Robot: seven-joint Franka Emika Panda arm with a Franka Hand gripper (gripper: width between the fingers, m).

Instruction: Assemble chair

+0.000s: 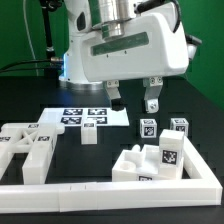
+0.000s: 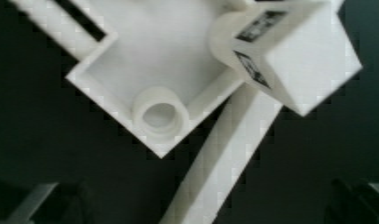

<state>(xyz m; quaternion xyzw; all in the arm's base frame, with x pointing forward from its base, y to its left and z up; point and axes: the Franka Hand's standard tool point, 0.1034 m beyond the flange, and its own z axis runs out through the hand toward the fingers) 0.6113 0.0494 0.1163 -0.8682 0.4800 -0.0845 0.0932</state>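
Observation:
The chair is in loose white tagged pieces. A cluster of them [image 1: 150,160] lies at the exterior view's right, inside the corner of the border rail. Two small tagged cubes stand behind that cluster. Flat interlocking parts [image 1: 25,148] lie at the left, and a small block [image 1: 89,133] stands alone in the middle. My gripper [image 1: 133,100] hangs open above the table behind the right cluster, holding nothing. In the wrist view a flat white piece with a round hole [image 2: 159,112] and a tagged block [image 2: 275,50] lie ahead of the open gripper [image 2: 200,208].
The marker board [image 1: 95,115] lies flat under and left of the gripper. The long white L-shaped border rail [image 1: 100,190] runs along the front and up the right side; in the wrist view the rail [image 2: 230,160] crosses diagonally. The table is black.

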